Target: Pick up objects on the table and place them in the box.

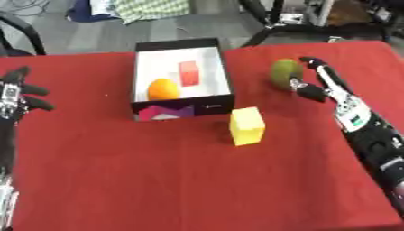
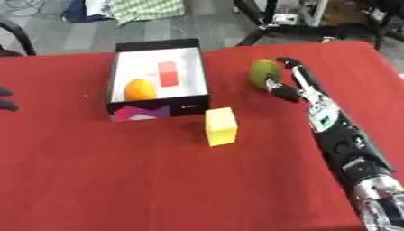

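Observation:
A black box (image 1: 210, 107) with a white inside stands at the table's far middle. In it lie an orange fruit (image 1: 163, 89) and a red block (image 1: 189, 73). A yellow block (image 1: 247, 126) stands on the red cloth just in front of the box's right corner. To the right of the box is a green fruit (image 1: 286, 73). My right hand (image 1: 322, 85) is against its right side, fingers at the far side and thumb at the near side, not yet closed around it. My left hand (image 1: 12, 95) rests open at the left edge, fingers spread, away from everything.
A red cloth (image 1: 158, 180) covers the table. Beyond the far edge are chair legs, a dark frame and a checked cloth (image 1: 150, 9) on the floor. My right forearm (image 1: 371, 135) lies along the table's right side.

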Action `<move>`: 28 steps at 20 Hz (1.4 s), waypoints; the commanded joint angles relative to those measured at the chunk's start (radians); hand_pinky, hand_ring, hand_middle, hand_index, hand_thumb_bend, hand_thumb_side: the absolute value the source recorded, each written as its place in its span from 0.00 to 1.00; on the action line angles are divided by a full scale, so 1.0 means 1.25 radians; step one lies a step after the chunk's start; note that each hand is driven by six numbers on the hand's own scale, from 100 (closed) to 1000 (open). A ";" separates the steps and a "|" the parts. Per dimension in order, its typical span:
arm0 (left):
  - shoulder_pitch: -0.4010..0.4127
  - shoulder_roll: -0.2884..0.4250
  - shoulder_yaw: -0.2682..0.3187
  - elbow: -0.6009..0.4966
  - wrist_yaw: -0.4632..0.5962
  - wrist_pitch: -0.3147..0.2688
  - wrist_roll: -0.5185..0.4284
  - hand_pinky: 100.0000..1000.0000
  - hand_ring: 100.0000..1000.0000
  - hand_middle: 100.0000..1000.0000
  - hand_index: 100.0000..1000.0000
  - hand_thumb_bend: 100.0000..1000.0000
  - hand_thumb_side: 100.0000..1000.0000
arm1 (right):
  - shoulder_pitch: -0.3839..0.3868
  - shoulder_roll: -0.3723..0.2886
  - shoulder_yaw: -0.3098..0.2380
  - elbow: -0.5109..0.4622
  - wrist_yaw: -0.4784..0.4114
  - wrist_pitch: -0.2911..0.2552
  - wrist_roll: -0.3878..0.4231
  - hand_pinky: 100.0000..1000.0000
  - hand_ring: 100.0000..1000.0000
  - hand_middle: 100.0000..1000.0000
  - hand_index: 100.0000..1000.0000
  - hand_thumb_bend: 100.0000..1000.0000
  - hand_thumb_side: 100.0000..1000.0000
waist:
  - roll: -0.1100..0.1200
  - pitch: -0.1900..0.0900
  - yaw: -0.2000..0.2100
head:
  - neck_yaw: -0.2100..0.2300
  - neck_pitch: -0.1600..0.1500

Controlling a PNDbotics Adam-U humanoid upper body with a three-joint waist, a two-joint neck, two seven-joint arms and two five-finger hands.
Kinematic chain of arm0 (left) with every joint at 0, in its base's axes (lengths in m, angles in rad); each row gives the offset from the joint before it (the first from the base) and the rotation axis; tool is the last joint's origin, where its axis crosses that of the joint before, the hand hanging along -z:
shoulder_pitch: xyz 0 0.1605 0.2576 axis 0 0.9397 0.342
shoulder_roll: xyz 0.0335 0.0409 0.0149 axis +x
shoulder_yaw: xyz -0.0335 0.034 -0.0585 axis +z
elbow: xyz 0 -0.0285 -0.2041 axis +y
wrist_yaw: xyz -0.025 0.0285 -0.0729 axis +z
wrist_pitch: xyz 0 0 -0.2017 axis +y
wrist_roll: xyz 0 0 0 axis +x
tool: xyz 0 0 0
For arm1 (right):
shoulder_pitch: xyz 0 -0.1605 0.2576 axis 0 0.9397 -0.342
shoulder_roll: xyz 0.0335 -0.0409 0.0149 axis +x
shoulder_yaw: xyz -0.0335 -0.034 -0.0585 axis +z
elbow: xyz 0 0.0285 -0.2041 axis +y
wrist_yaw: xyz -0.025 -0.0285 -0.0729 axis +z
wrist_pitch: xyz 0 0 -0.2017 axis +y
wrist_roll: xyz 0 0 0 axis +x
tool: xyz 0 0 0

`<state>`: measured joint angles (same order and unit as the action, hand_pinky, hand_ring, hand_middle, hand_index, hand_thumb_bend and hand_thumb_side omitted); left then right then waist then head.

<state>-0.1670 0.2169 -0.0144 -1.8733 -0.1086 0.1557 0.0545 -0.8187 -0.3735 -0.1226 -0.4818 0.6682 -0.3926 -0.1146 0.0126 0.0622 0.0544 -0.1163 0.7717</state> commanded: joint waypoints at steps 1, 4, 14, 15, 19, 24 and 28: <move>-0.006 0.001 -0.001 -0.010 -0.004 -0.002 -0.003 0.70 0.44 0.50 0.88 0.06 0.91 | -0.022 -0.013 0.001 0.002 0.018 0.004 -0.024 1.00 0.96 0.95 0.93 0.00 0.42 | 0.003 -0.013 0.002 | -0.004 -0.001; -0.006 -0.002 0.000 -0.009 -0.004 -0.002 -0.003 0.70 0.44 0.50 0.88 0.06 0.91 | -0.020 -0.010 0.001 0.007 0.026 0.008 -0.036 1.00 0.96 0.94 0.93 0.00 0.44 | 0.002 -0.012 0.003 | -0.005 -0.001; -0.008 -0.008 -0.001 -0.010 -0.003 -0.002 -0.004 0.70 0.44 0.50 0.88 0.06 0.91 | -0.013 0.003 0.003 0.000 0.051 0.026 -0.042 1.00 0.89 0.83 0.79 0.00 0.14 | 0.004 -0.009 0.007 | -0.009 -0.001; -0.008 -0.009 -0.001 -0.009 -0.003 -0.002 -0.004 0.70 0.44 0.50 0.88 0.06 0.92 | -0.012 0.006 0.002 -0.004 0.055 0.031 -0.050 1.00 0.88 0.81 0.74 0.00 0.14 | 0.004 -0.008 0.007 | -0.010 -0.001; -0.009 -0.011 -0.002 -0.009 0.000 -0.002 -0.005 0.70 0.44 0.50 0.88 0.05 0.92 | -0.009 0.012 -0.002 -0.018 0.072 0.054 -0.094 0.99 0.85 0.74 0.53 0.00 0.17 | 0.005 -0.007 0.009 | -0.013 -0.001; -0.008 -0.013 -0.002 -0.009 0.004 -0.002 -0.004 0.70 0.44 0.50 0.88 0.05 0.92 | -0.006 0.017 -0.007 -0.030 0.075 0.070 -0.164 0.97 0.81 0.66 0.33 0.00 0.23 | 0.005 -0.007 0.010 | -0.014 -0.001; -0.008 -0.014 -0.001 -0.008 0.007 -0.002 -0.003 0.70 0.44 0.50 0.88 0.04 0.93 | -0.004 0.018 -0.009 -0.036 0.053 0.063 -0.194 0.95 0.77 0.61 0.22 0.00 0.29 | 0.004 -0.007 0.010 | -0.014 -0.001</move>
<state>-0.1672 0.1920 -0.0147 -1.8733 -0.1053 0.1544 0.0499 -0.8080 -0.3379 -0.1292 -0.4988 0.7441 -0.3114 -0.3429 0.0126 0.0628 0.0652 -0.1330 0.7717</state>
